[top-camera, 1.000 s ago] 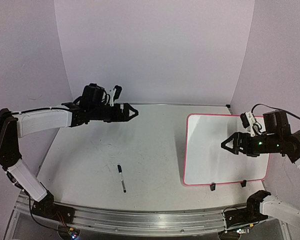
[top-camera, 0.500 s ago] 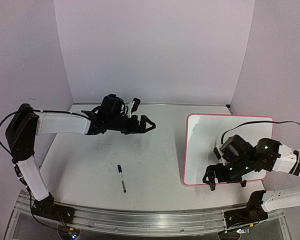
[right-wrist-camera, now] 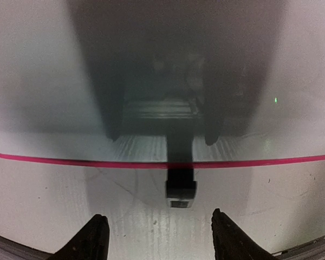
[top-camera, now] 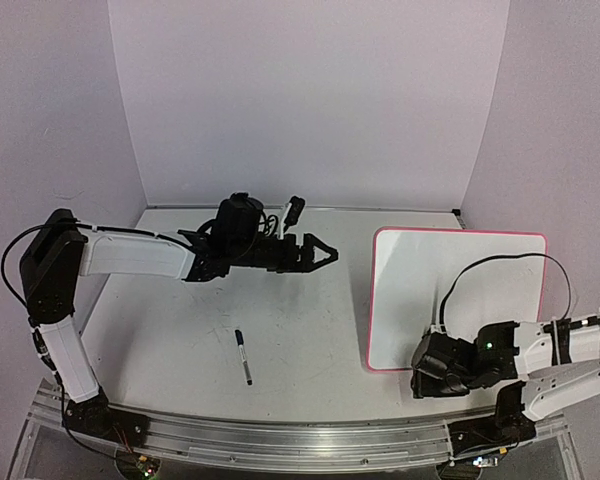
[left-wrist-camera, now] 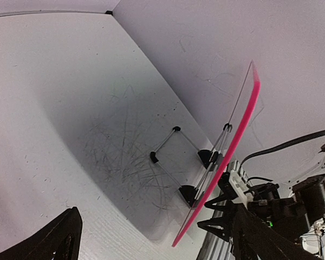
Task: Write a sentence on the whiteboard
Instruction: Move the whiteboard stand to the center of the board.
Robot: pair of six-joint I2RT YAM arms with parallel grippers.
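The whiteboard [top-camera: 455, 290], white with a thin pink rim, stands tilted at the right of the table. In the left wrist view the whiteboard [left-wrist-camera: 239, 125] appears edge-on, with its wire stand and black feet behind it. A black marker [top-camera: 242, 356] lies on the table left of centre, away from both grippers. My left gripper [top-camera: 323, 252] hovers open in mid-table, pointing right at the board; it holds nothing [left-wrist-camera: 154, 219]. My right gripper [top-camera: 427, 368] is low at the board's near-left corner, jaws apart [right-wrist-camera: 158, 216]. A black clip foot [right-wrist-camera: 181, 189] sits just beyond the fingertips, under the pink rim [right-wrist-camera: 70, 160].
Pale purple walls close the table at the back and sides. A metal rail [top-camera: 280, 440] runs along the near edge. The tabletop [left-wrist-camera: 97, 135] is scuffed with dark pen marks. The right arm's cable [top-camera: 460, 275] loops in front of the board.
My left arm has stretched rightward toward the board. My right arm has dropped from over the board face to its near-left foot, and its jaws have narrowed.
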